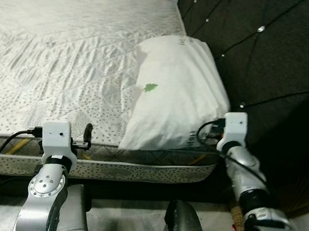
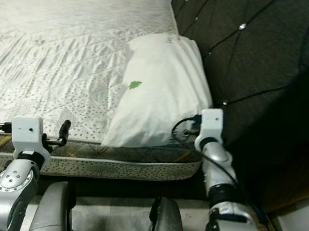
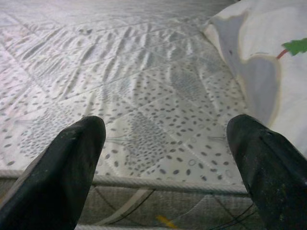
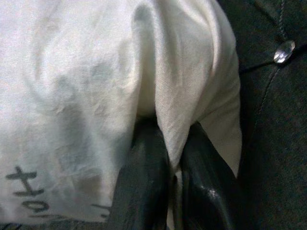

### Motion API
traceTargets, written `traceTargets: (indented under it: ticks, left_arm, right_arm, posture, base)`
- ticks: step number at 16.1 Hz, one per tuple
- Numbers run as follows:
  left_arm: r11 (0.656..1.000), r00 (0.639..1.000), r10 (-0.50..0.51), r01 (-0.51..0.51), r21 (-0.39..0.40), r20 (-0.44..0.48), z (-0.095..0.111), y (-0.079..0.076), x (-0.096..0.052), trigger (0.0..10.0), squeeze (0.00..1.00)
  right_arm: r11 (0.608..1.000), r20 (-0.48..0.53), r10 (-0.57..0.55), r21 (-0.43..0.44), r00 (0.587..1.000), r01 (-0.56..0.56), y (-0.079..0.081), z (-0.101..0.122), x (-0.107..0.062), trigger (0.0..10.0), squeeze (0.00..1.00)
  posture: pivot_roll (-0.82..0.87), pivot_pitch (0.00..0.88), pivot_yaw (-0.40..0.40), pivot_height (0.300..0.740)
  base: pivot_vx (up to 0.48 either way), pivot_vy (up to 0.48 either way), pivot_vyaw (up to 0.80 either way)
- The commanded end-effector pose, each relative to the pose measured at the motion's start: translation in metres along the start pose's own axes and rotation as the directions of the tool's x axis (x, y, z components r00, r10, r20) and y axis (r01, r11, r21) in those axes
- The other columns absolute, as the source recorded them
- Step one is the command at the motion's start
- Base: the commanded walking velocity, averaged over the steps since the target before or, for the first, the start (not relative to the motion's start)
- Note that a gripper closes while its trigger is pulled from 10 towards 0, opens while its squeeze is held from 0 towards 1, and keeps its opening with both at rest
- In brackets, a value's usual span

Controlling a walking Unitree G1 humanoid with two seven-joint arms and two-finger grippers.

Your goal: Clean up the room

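A white pillow (image 1: 174, 90) with a small green leaf print lies on the right side of the bed, against the headboard. My right gripper (image 4: 170, 158) is shut on a fold of the pillow (image 4: 86, 96) at its near right corner, with cloth pinched between both black fingers (image 4: 144, 172). My left gripper (image 3: 165, 143) is open at the mattress's front edge, left of the pillow, with nothing between its fingers (image 3: 72, 158). The pillow's near edge hangs slightly over the mattress side.
The quilted white mattress (image 1: 67, 43) with grey speckles spreads to the left and far side. A dark tufted headboard (image 1: 275, 51) with shiny buttons rises on the right. The mattress side (image 1: 136, 169) and pale floor (image 1: 125, 219) are below.
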State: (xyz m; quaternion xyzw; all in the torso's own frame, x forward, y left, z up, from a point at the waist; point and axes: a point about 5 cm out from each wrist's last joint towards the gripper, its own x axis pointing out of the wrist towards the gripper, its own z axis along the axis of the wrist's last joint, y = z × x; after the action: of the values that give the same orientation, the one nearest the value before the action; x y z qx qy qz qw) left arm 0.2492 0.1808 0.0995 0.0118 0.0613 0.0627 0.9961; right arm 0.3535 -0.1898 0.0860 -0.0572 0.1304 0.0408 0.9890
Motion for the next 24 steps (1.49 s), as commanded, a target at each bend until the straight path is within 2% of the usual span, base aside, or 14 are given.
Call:
traceTargets:
  ticks: [1, 3, 4, 7, 8, 10, 12, 15, 16, 17, 18, 20, 24]
  left_arm:
    - [1.000, 1.000, -0.020, 0.020, 0.007, -0.010, -0.003, -0.004, 0.002, 10.0, 0.00]
    - [1.000, 1.000, -0.023, 0.023, 0.007, -0.006, -0.002, -0.004, 0.002, 10.0, 0.00]
    - [1.000, 1.000, -0.020, 0.020, 0.005, -0.006, -0.002, -0.003, 0.002, 10.0, 0.00]
    - [1.000, 1.000, -0.012, 0.012, 0.004, -0.006, -0.002, -0.002, 0.002, 10.0, 0.00]
    - [1.000, 1.000, -0.010, 0.010, 0.004, -0.006, -0.003, -0.002, 0.001, 10.0, 0.00]
    - [1.000, 1.000, -0.008, 0.008, 0.008, -0.008, -0.003, -0.001, 0.000, 10.0, 0.00]
    - [1.000, 1.000, -0.010, 0.010, 0.014, -0.006, -0.002, 0.000, 0.001, 10.0, 0.00]
    - [1.000, 1.000, -0.013, 0.013, 0.021, -0.005, -0.001, 0.000, 0.002, 10.0, 0.00]
    - [1.000, 1.000, -0.014, 0.014, 0.023, -0.005, -0.001, 0.000, 0.002, 10.0, 0.00]
    - [1.000, 1.000, -0.016, 0.016, 0.024, -0.006, -0.001, 0.000, 0.002, 10.0, 0.00]
    - [1.000, 1.000, -0.017, 0.018, 0.025, -0.006, -0.001, 0.000, 0.002, 10.0, 0.00]
    - [0.999, 1.000, -0.018, 0.018, 0.026, -0.007, -0.001, 0.000, 0.001, 10.0, 0.00]
    - [0.999, 1.000, -0.020, 0.020, 0.029, -0.009, -0.001, 0.001, 0.001, 10.0, 0.00]
  right_arm:
    - [1.000, -0.002, -0.020, -0.018, 1.000, 0.020, -0.006, 0.010, 0.005, 0.0, 0.00]
    - [0.988, 0.004, -0.141, -0.057, 0.990, 0.141, -0.040, 0.032, 0.008, 0.0, 0.00]
    - [0.983, 0.001, -0.180, -0.047, 0.984, 0.180, -0.051, 0.037, 0.007, 0.0, 0.00]
    - [0.951, 0.007, -0.307, -0.039, 0.952, 0.307, -0.088, 0.051, -0.002, 0.0, 0.00]
    - [0.925, 0.027, -0.374, -0.055, 0.927, 0.375, -0.108, 0.062, -0.007, 0.0, 0.00]
    - [0.914, 0.045, -0.401, -0.053, 0.915, 0.403, -0.120, 0.069, -0.011, 0.0, 0.00]
    - [0.912, 0.051, -0.405, -0.042, 0.913, 0.407, -0.124, 0.070, -0.013, 0.0, 0.00]
    - [0.921, 0.049, -0.386, -0.043, 0.921, 0.388, -0.120, 0.068, -0.011, 0.0, 0.00]
    - [0.934, 0.034, -0.353, -0.047, 0.935, 0.355, -0.113, 0.062, -0.008, 9.1, 0.00]
    - [0.949, 0.008, -0.313, -0.045, 0.950, 0.313, -0.101, 0.052, -0.005, 10.0, 0.90]
    - [0.962, -0.020, -0.272, -0.035, 0.962, 0.271, -0.088, 0.039, -0.003, 10.0, 1.00]
    - [0.970, -0.050, -0.243, -0.041, 0.969, 0.241, -0.072, 0.023, -0.001, 10.0, 1.00]
    - [0.981, -0.077, -0.191, -0.038, 0.979, 0.189, -0.055, 0.005, -0.002, 10.0, 1.00]
  posture:
    - [0.01, 0.000, -0.084, 0.564]
    - [0.01, 0.000, -0.087, 0.564]
    - [0.01, 0.000, -0.089, 0.564]
    - [0.01, 0.000, -0.089, 0.564]
    - [0.01, 0.000, -0.092, 0.564]
    - [0.01, 0.000, -0.086, 0.564]
    - [0.01, 0.000, -0.080, 0.564]
    - [0.01, 0.000, -0.076, 0.564]
    - [0.01, 0.000, -0.077, 0.564]
    - [0.02, 0.000, -0.075, 0.564]
    - [0.02, 0.000, -0.074, 0.564]
    - [0.02, 0.000, -0.072, 0.564]
    - [0.02, 0.000, -0.068, 0.564]
  base:
    - [0.000, 0.000, 0.00]
    - [0.000, 0.000, 0.00]
    - [0.000, 0.000, 0.00]
    - [0.000, 0.000, 0.00]
    - [0.000, 0.000, 0.00]
    - [0.000, 0.000, 0.00]
    - [0.000, 0.000, 0.00]
    - [0.000, 0.000, 0.00]
    - [0.000, 0.000, 0.00]
    - [0.000, 0.000, 0.00]
    - [0.000, 0.000, 0.00]
    - [0.000, 0.000, 0.00]
    - [0.000, 0.000, 0.00]
